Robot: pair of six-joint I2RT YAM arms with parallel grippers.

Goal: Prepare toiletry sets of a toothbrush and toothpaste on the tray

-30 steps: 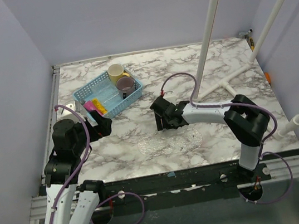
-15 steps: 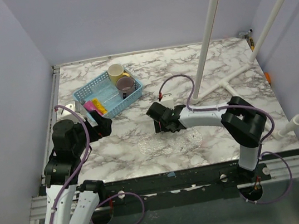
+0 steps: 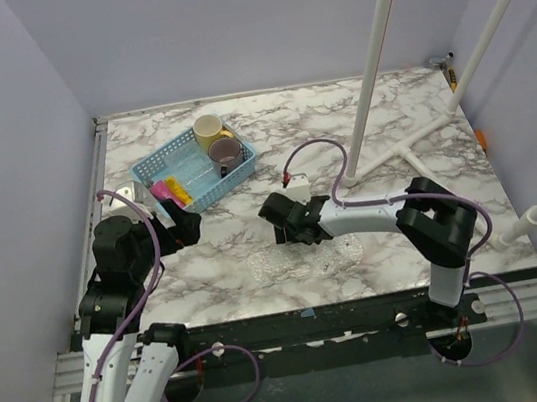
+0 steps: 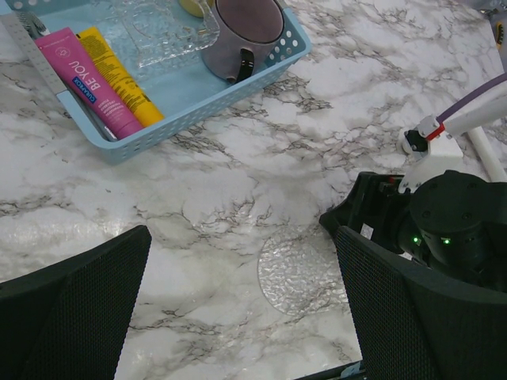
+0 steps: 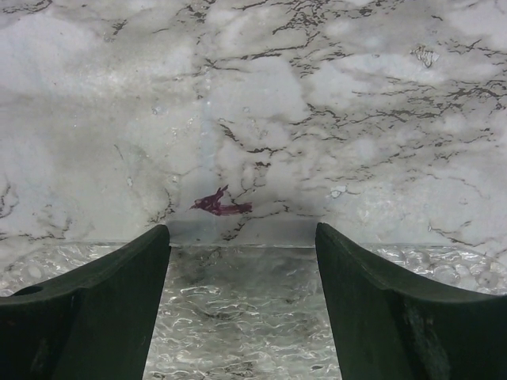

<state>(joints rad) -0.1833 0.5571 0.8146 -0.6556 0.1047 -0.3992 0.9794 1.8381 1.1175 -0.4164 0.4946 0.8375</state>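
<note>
**Approach geometry.** The pink tube (image 4: 83,79) and yellow tube (image 4: 119,75) lie side by side in the near corner of the blue basket (image 4: 198,111). A thin pale stick lies along the pink one's outer side, and we take it for a toothbrush (image 4: 93,123). The tubes sit ahead and left of the left gripper (image 4: 242,237), with their long axes oblique to its closing line. That gripper is spread wide and empty — it is the nearer tool. The right gripper (image 5: 242,237), part-open and holding nothing, hovers over the clear tray (image 5: 238,317) edge, well apart from the basket.
</note>
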